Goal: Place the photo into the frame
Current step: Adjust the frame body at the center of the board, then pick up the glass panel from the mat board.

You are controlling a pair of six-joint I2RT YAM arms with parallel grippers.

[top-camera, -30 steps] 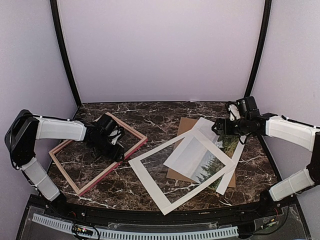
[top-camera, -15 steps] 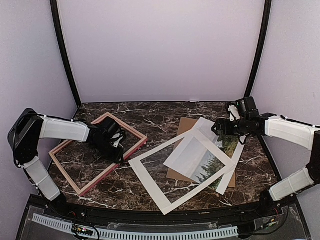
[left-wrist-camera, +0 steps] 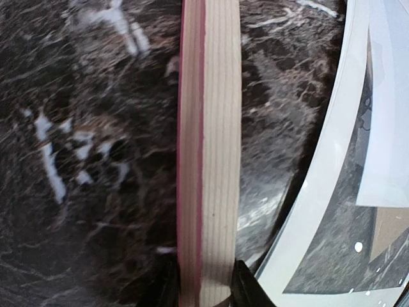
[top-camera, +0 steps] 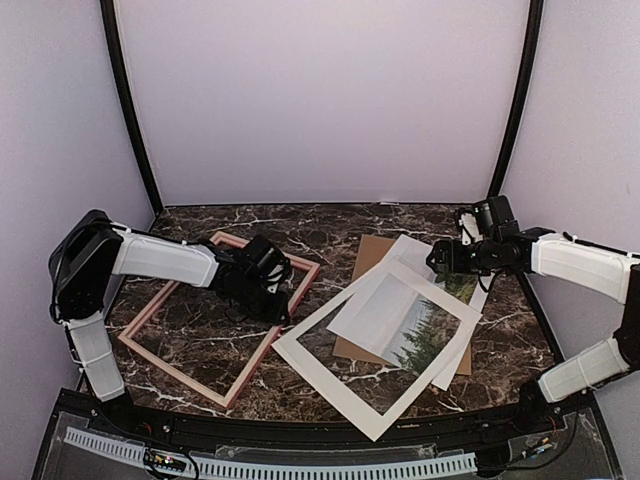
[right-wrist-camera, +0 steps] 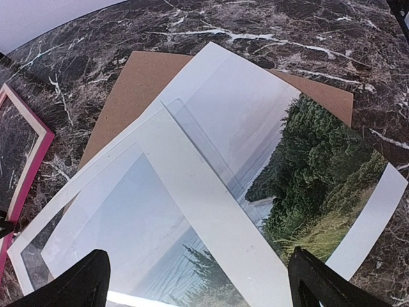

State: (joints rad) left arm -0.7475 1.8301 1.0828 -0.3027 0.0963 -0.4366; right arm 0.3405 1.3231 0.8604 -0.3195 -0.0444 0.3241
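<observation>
The pink-red frame point(top-camera: 175, 370) lies flat on the left of the marble table, its tan wood side point(left-wrist-camera: 214, 160) facing the left wrist camera. My left gripper point(top-camera: 280, 300) is shut on the frame's right rail, with a finger on each side of it point(left-wrist-camera: 206, 291). The photo point(top-camera: 425, 335), showing green trees and pale sky point(right-wrist-camera: 319, 166), lies at the right, partly under the white mat. My right gripper point(top-camera: 437, 255) hangs open above the photo's far end, its fingers wide apart point(right-wrist-camera: 201, 272) and holding nothing.
The white mat border point(top-camera: 330, 385) lies diagonally over the photo, its left corner right beside the frame's gripped rail point(right-wrist-camera: 204, 211). A brown cardboard backing point(top-camera: 372, 255) sits under the photo point(right-wrist-camera: 137, 89). Purple walls close in the table on three sides.
My left gripper has closed on the frame's rail and pulled the frame to the right, toward the mat. The mat has shifted right. The right arm has stayed put.
</observation>
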